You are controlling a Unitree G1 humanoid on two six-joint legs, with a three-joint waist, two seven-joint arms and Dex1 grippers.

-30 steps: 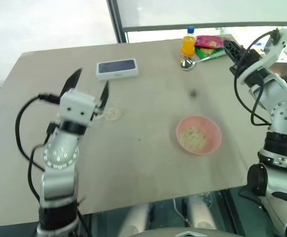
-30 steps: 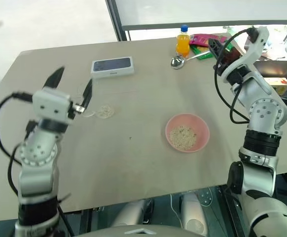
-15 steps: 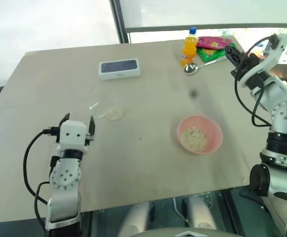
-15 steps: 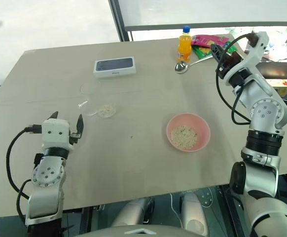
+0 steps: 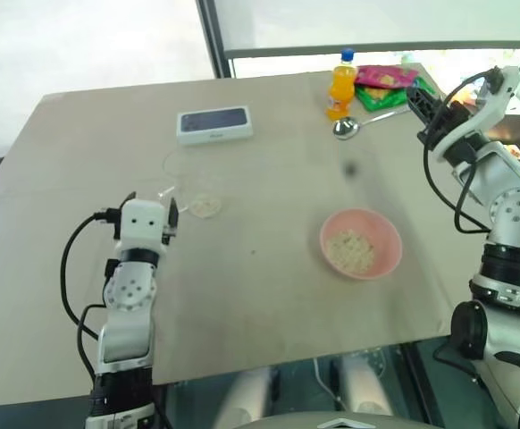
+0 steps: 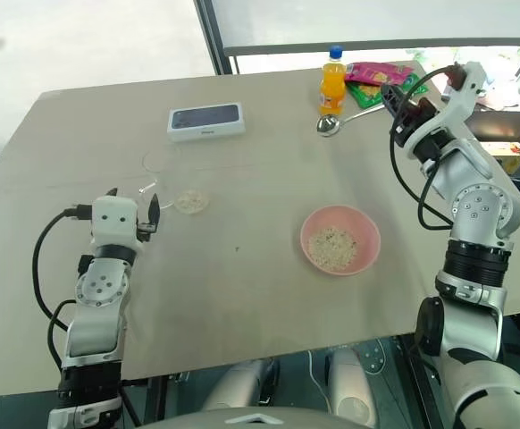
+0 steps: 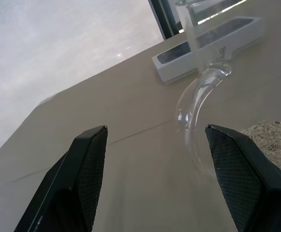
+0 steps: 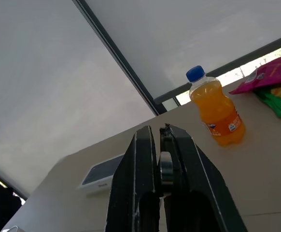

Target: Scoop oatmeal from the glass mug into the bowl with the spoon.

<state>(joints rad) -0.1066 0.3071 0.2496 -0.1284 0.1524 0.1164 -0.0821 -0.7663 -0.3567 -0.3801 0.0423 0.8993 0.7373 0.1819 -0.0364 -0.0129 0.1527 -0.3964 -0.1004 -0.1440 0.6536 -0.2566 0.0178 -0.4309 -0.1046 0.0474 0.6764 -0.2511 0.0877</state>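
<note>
On the surface [image 5: 269, 295] at left, our partly open left tool [image 5: 150, 198] sits near the glass mug [image 5: 184, 183], so we should straddle its handle squarely, while the right tool [image 5: 423, 100] stays clamped shut.

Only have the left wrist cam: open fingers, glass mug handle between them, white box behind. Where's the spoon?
Observer: The spoon is at the far right of the table. Its handle looks pinched in the shut right gripper.
Operator: Bowl?
Observer: The pink bowl stands to the right of the mug, nearer the robot, with oatmeal in it.
Operator: Anything crowding the spoon?
Observer: An orange bottle stands just behind the spoon's scoop end, with snack packets to its right.
</note>
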